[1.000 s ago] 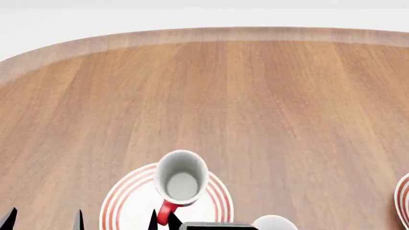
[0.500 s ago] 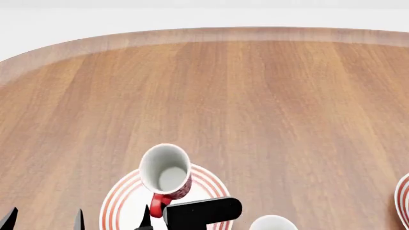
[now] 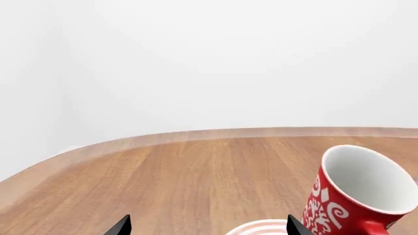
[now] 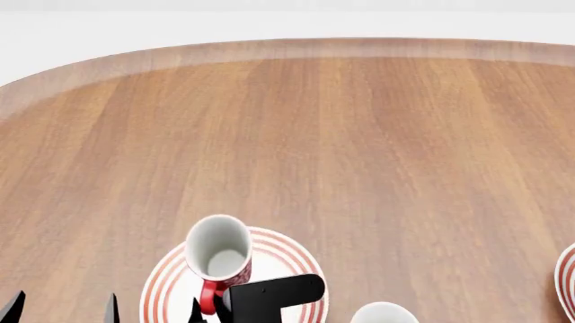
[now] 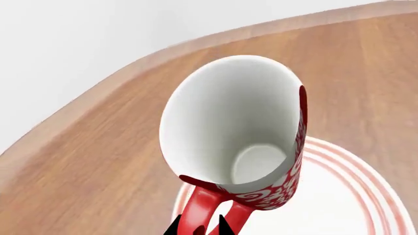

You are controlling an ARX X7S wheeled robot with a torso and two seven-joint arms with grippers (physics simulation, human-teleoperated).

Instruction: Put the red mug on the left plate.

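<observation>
Red mug [image 4: 217, 254] tilted over left plate [image 4: 293, 264]

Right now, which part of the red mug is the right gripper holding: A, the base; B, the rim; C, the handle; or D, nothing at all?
C: in the right wrist view the right gripper has its tips pinching the red loop handle of the red mug, which hangs tilted over the plate.

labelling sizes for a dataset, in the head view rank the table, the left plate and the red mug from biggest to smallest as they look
1. table, fills most of the view
2. left plate, partly hidden and cut off by the frame
3. red mug, though it is nearer the camera than the plate, so it looks larger than it is
</observation>
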